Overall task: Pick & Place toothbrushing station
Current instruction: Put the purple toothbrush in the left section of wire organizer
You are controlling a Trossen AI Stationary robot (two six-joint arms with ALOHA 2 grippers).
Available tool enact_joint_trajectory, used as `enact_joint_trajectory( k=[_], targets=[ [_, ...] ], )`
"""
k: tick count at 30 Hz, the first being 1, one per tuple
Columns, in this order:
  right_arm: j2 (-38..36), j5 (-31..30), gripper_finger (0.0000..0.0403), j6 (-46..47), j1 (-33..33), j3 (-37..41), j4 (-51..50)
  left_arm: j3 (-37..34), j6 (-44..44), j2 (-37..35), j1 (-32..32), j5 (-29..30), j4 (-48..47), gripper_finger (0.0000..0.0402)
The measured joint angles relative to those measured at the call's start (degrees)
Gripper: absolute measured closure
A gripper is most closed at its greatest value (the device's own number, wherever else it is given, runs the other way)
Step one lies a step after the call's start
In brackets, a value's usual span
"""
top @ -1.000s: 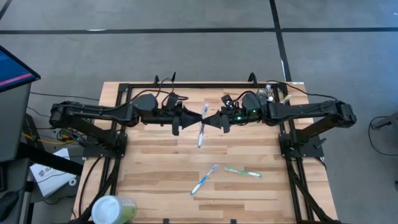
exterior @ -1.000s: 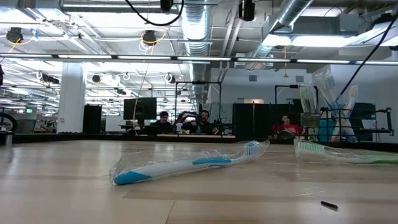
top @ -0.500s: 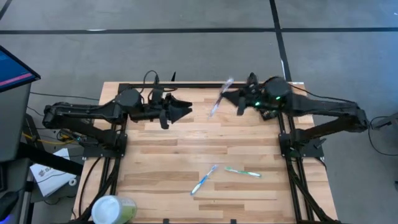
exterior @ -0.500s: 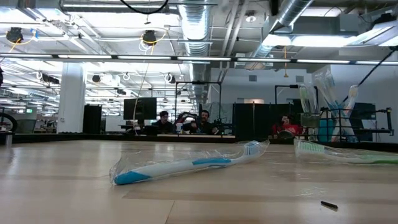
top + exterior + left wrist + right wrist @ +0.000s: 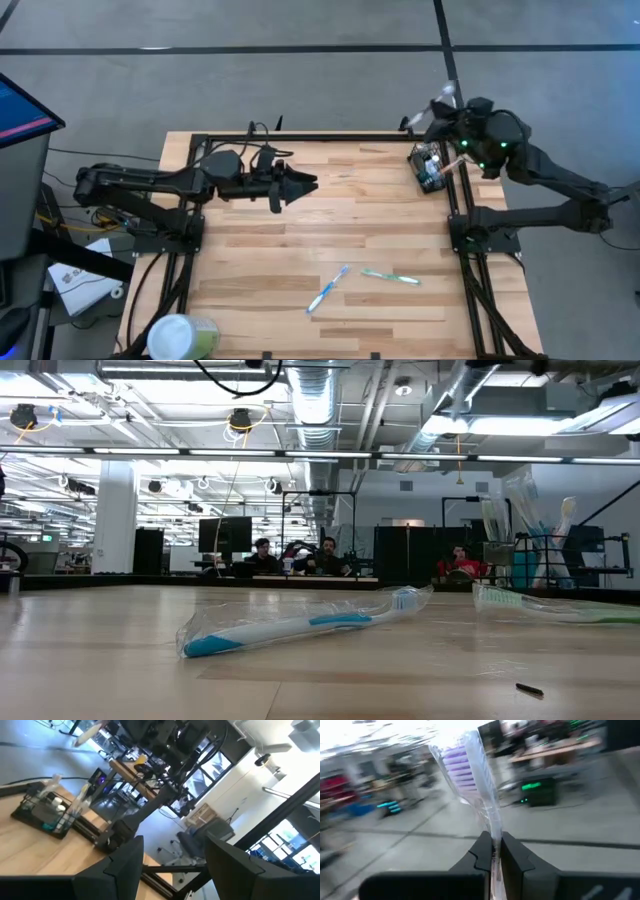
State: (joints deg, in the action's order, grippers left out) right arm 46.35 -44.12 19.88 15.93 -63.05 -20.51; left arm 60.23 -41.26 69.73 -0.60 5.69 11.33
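Observation:
The black toothbrushing station [image 5: 430, 167] stands at the table's far right corner with several wrapped brushes upright in it. It also shows in the low view [image 5: 520, 550] and the left wrist view [image 5: 42, 811]. My right gripper [image 5: 452, 118] is above and just beyond the station, shut on a wrapped purple-bristled toothbrush [image 5: 462, 767]. My left gripper [image 5: 303, 185] is open and empty over the table's far middle, pointing toward the right edge. My right gripper pinches the wrapped toothbrush's handle [image 5: 494, 840] between its two fingers. The bristle end [image 5: 459, 765] sticks out past the fingertips in its clear wrapper. The brush is lifted clear of the table and the station [image 5: 443, 100].
A wrapped blue toothbrush [image 5: 327, 288] and a wrapped green one [image 5: 390, 276] lie on the table's near middle. A pale-green cup with a white lid [image 5: 180, 337] stands at the near left corner. Black frame rails [image 5: 300, 138] run along the table's far edge and sides.
My right gripper has carried the purple toothbrush from the table's far middle toward the far right corner and up, and it is now over the station. My left gripper has stayed about the far middle.

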Motion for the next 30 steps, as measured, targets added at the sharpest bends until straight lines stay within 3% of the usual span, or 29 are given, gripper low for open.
enact_joint_trajectory(
  k=[6, 13, 30],
  targets=[
    [-1.4, -10.5, 0.0392, -1.0, 1.6, 0.0, -7.0, 0.1, -1.2, 1.2, 0.0, 0.2, 0.5, 0.0200],
    [-2.6, -15.5, 0.0396, 2.3, 5.0, 0.2, -15.2, 0.0, -1.5, 1.6, 0.0, 0.3, 0.0, 0.0216],
    [-8.0, -16.0, 0.0396, 6.1, 13.6, 15.1, -10.5, 0.0, -3.2, 1.6, 0.0, 0.3, 0.0, 0.0243]
  ],
)
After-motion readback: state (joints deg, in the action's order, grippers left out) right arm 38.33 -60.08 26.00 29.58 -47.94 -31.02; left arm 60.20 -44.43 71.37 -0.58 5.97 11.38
